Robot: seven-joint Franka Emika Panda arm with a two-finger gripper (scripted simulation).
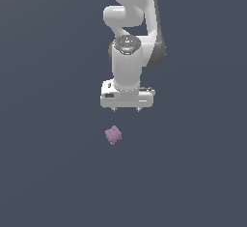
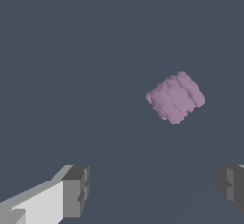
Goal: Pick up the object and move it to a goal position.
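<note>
With the fingers [image 2: 155,189] being held wide apart and empty, the small lumpy object [image 2: 176,97], lying off their centre line, is being risked a knock aside.

A flat, unbroken slate-blue surface [image 1: 48,173] fills the exterior view from edge to edge; no seam, wall line, floor edge, furniture or window interrupts it; the tone is even, matte and slightly grey; lighting appears soft and diffuse, with no hard highlights on the ground. In the wrist view the same dark blue-grey surface [image 2: 71,51] spreads beyond the fingers and between them; it carries only a faint, darker diagonal smudge of shading ahead of the fingers; texture and pattern are not discernible anywhere on it.
</note>
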